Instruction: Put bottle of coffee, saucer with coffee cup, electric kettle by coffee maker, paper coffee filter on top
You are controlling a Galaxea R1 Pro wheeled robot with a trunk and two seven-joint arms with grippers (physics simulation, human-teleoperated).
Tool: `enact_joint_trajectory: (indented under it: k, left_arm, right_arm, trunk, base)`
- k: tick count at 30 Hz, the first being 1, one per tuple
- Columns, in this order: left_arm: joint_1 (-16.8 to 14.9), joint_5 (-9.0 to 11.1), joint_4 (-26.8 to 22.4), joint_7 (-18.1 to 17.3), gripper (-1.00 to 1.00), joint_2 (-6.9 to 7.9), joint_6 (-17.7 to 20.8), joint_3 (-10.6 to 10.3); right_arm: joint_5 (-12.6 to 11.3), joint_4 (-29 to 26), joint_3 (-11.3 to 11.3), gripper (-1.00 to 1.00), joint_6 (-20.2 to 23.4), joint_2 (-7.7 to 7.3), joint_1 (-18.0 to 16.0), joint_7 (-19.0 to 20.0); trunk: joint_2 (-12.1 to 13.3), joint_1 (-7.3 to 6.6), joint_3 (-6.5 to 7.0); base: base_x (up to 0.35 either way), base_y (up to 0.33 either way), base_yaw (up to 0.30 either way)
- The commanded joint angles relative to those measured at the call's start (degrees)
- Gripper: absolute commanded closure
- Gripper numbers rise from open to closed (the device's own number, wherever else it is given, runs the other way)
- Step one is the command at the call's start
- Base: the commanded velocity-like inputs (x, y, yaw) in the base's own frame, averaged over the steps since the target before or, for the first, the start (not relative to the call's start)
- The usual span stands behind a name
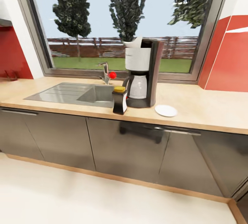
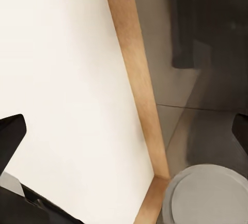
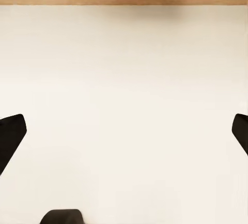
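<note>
The coffee maker (image 1: 142, 76) stands on the kitchen countertop (image 1: 206, 107) just right of the sink. A white paper coffee filter (image 1: 133, 41) sits on its top. The bottle of coffee (image 1: 120, 100), black with a yellow cap, stands touching its front left. The saucer (image 1: 165, 110) lies bare at its front right. The coffee cup and the electric kettle are out of view. My left gripper (image 2: 126, 136) and my right gripper (image 3: 125, 133) both hang open over the pale floor, with nothing between their fingers.
A steel sink (image 1: 69, 93) with a faucet (image 1: 105, 72) and a red knob (image 1: 112, 75) is set in the worktop's left half. Glossy dark cabinets (image 1: 124, 145) with a wooden plinth (image 2: 137, 74) run below. A grey round shape shows close to my left wrist camera.
</note>
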Motion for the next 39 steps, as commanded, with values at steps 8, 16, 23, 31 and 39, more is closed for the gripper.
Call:
enact_joint_trajectory:
  k: [8,16,23,31,39]
  left_arm:
    - [0.02,0.14,-0.09,-0.03,-1.0,0.01,-0.08,-0.09]
    - [0.02,0.14,-0.06,-0.03,-1.0,0.01,-0.08,-0.08]
    - [0.02,0.14,-0.07,-0.03,-1.0,0.01,-0.08,-0.08]
    - [0.02,0.14,-0.09,-0.03,-1.0,0.01,-0.08,-0.08]
    - [0.02,0.14,-0.09,-0.03,-1.0,0.01,-0.08,-0.08]
  right_arm:
    - [1.01,-0.03,0.1,-1.0,0.09,0.11,0.04,0.42]
    - [1.81,-0.02,0.13,-1.0,0.05,0.24,0.04,0.33]
    - [1.99,0.01,0.2,-1.0,0.01,0.38,0.03,0.22]
    - [2.0,0.03,0.16,-1.0,0.0,0.39,0.03,0.23]
    - [2.0,0.05,0.21,-1.0,0.0,0.39,0.03,0.23]
  trunk:
    - [-0.02,0.03,-0.04]
    - [-0.02,0.03,-0.04]
    - [-0.02,0.03,-0.04]
    - [-0.02,0.03,-0.04]
    - [-0.02,0.03,-0.04]
  base:
    - [0.315,0.124,0.234]
    - [0.266,0.21,0.173]
    - [0.157,0.201,0.267]
    - [0.025,0.091,0.223]
    - [0.128,0.277,0.155]
